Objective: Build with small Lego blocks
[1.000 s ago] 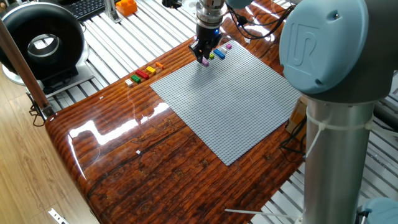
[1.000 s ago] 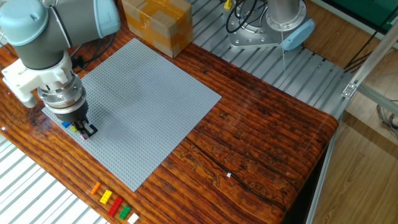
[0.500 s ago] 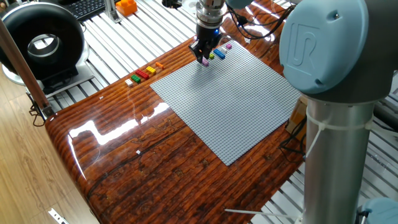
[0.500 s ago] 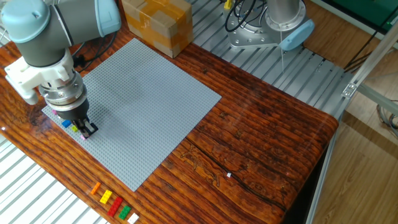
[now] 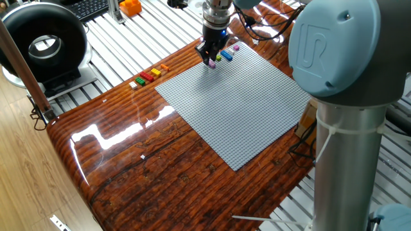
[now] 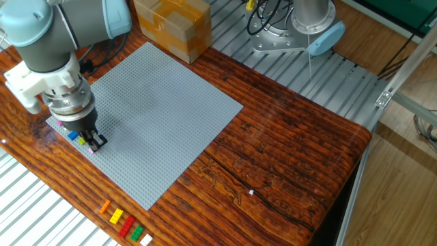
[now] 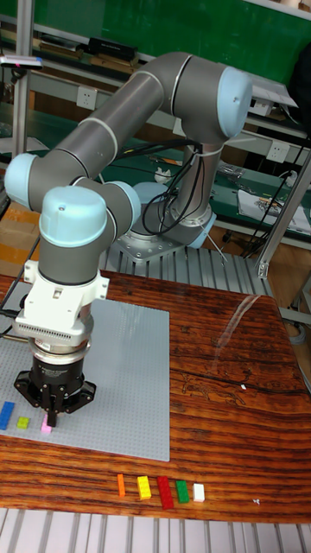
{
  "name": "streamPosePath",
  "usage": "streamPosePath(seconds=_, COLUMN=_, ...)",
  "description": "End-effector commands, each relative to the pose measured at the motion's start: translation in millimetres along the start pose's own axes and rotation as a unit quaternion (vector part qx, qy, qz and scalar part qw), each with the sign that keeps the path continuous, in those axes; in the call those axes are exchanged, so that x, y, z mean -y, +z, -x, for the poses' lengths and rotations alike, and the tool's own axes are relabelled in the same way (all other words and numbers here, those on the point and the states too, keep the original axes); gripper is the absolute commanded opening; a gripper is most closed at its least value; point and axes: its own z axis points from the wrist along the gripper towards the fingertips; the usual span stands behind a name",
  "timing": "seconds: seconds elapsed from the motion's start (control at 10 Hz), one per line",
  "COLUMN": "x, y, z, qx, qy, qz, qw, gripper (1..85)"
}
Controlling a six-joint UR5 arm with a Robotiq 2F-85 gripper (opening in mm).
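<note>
The small Lego blocks (image 7: 160,490) line the bench's lower edge while a pink brick (image 7: 47,424), barely shifted over the last second, sits just under our closed, empty hand (image 7: 50,421), seemingly on the baseplate (image 7: 130,380) at lower left.

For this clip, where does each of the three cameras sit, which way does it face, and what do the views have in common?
One fixed view: high beside the arm's base column, looking across the grey baseplate toward the hand; elbow joint looms in the foreground.
The other fixed view: high on the opposite side, looking down; forearm, wrist and hand at left, base beyond.
Tall fixed view: raised above the table's front edge, facing the whole arm and hand.
All share the baseplate, the hand and the row of small Lego blocks.
</note>
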Motion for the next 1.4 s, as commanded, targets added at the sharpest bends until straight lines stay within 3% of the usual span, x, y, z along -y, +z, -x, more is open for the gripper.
streamPosePath(seconds=0.0, x=-5.3, y=-6.3, z=2.3, qx=-0.005, qy=0.021, qz=-0.004, qw=0.9998, gripper=1.0)
streamPosePath(seconds=0.2, x=-10.5, y=-9.3, z=6.5, qx=-0.004, qy=0.025, qz=-0.007, qw=0.9997, gripper=1.0)
streamPosePath(seconds=0.4, x=12.1, y=-14.1, z=16.0, qx=0.005, qy=0.026, qz=-0.047, qw=0.9986, gripper=1.0)
streamPosePath(seconds=0.5, x=10.0, y=-17.6, z=28.1, qx=0.021, qy=0.036, qz=-0.038, qw=0.9984, gripper=1.0)
streamPosePath(seconds=0.6, x=21.7, y=-25.7, z=36.0, qx=0.025, qy=0.043, qz=-0.057, qw=0.9971, gripper=1.0)
streamPosePath(seconds=0.8, x=27.3, y=-44.7, z=47.0, qx=0.021, qy=0.071, qz=-0.074, qw=0.9945, gripper=1.0)
streamPosePath(seconds=0.9, x=25.5, y=-53.4, z=51.1, qx=0.017, qy=0.079, qz=-0.076, qw=0.9939, gripper=1.0)
streamPosePath(seconds=1.0, x=22.4, y=-55.3, z=53.5, qx=0.010, qy=0.077, qz=-0.068, qw=0.9947, gripper=1.0)
streamPosePath(seconds=1.1, x=17.8, y=-54.9, z=59.3, qx=0.011, qy=0.064, qz=-0.051, qw=0.9966, gripper=1.0)
streamPosePath(seconds=1.2, x=18.9, y=-54.2, z=65.3, qx=0.015, qy=0.058, qz=-0.047, qw=0.9971, gripper=1.0)
streamPosePath(seconds=1.3, x=21.8, y=-51.2, z=65.8, qx=0.011, qy=0.047, qz=-0.053, qw=0.9974, gripper=1.0)
